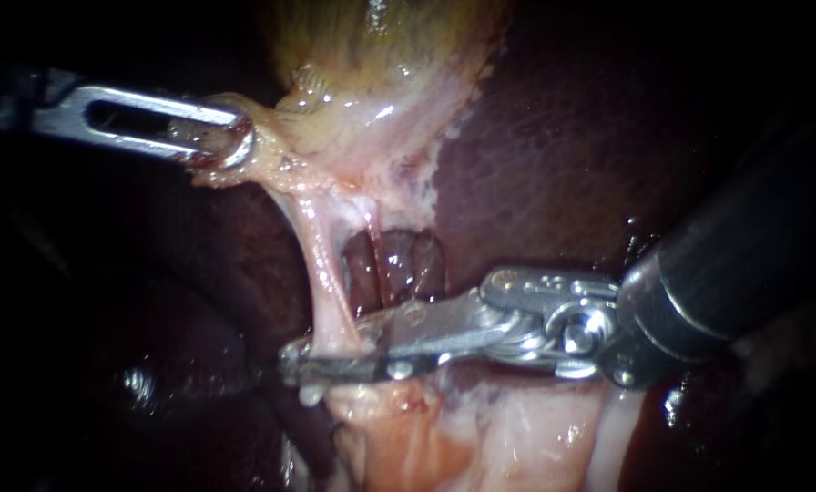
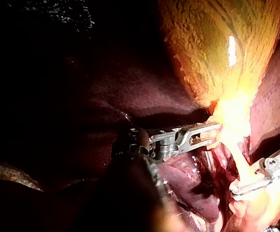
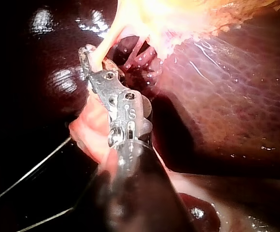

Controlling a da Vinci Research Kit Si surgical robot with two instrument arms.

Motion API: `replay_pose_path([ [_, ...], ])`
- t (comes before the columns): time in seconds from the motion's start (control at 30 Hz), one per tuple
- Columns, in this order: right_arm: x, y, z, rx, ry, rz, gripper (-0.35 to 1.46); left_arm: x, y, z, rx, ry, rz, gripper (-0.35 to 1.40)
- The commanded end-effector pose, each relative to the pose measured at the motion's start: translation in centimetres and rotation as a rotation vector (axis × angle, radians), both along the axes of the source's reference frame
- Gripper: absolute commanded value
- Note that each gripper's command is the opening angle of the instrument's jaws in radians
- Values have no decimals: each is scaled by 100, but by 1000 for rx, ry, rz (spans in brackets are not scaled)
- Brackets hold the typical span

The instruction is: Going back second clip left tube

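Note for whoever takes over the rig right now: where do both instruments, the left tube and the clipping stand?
Left instrument: end effector shut on the gallbladder near its neck, tissue stretched taut.
Right instrument: tip at the lower end of the left tube, which crosses it; grip state unclear.
Not done yet: no clip can be made out.
Left: place the clip, then probably back the right instrument off the tube.

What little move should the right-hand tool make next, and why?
Probably hold the silvery right tool steady and close its jaws to place the clip. The pale pink left tube lies between its open jaws, and the slotted left tool holds the yellowish gallbladder tissue taut, so sideways motion might tug it.
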State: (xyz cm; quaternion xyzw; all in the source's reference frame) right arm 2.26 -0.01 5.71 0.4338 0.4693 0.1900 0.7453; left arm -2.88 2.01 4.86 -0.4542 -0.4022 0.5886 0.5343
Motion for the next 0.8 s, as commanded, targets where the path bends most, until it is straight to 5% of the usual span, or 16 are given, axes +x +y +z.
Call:
replay_pose_path([
  [0.03, 0, 0, 0, 0, 0, 1, -35, 0, 0, 0, -1, 2, -2, -35],
  [0.17, 0, 1, -1, -1, -1, 3, -31, 2, 0, -1, -1, -1, -3, -35],
  [0.27, 2, 0, 1, -19, 11, 16, 11, 2, 0, 0, -1, -1, -3, -35],
  [0.37, 4, -2, 5, -29, 16, 68, 39, 2, 0, 0, -1, -1, -3, -35],
  [0.8, -2, 14, 33, -289, 20, 161, 50, 2, -2, 1, -4, -1, -7, -35],
])
